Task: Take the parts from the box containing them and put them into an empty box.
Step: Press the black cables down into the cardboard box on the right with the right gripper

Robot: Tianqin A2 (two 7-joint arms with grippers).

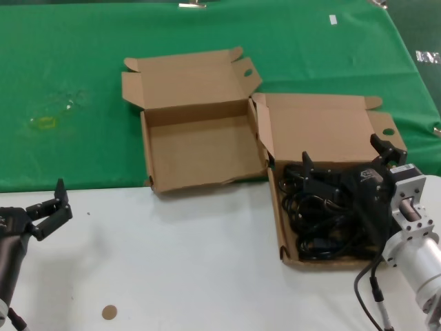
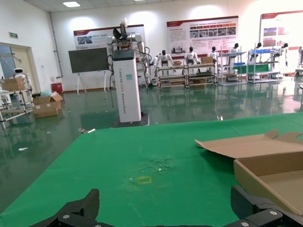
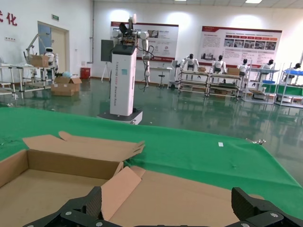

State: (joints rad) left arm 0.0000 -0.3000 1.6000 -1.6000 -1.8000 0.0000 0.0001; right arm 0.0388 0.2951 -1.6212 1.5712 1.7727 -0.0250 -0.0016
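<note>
The parts, a tangle of black power cords (image 1: 322, 219), lie in the right-hand cardboard box (image 1: 278, 224), which has a straight front wall and a raised lid (image 3: 189, 198). My right gripper (image 1: 342, 157) hovers just above that tangle, open, with nothing between its fingers (image 3: 168, 208). To the left of that box sits the empty box (image 1: 200, 155) with a wavy front wall, also seen in the right wrist view (image 3: 38, 189) and the left wrist view (image 2: 272, 172). My left gripper (image 1: 54, 209) waits open over the white table at the near left (image 2: 165, 210).
Both boxes straddle the line between the green cloth (image 1: 83, 83) and the white tabletop (image 1: 172, 262). A yellow mark (image 1: 43, 123) shows on the cloth at the left, and a small brown disc (image 1: 109, 312) lies near the front edge.
</note>
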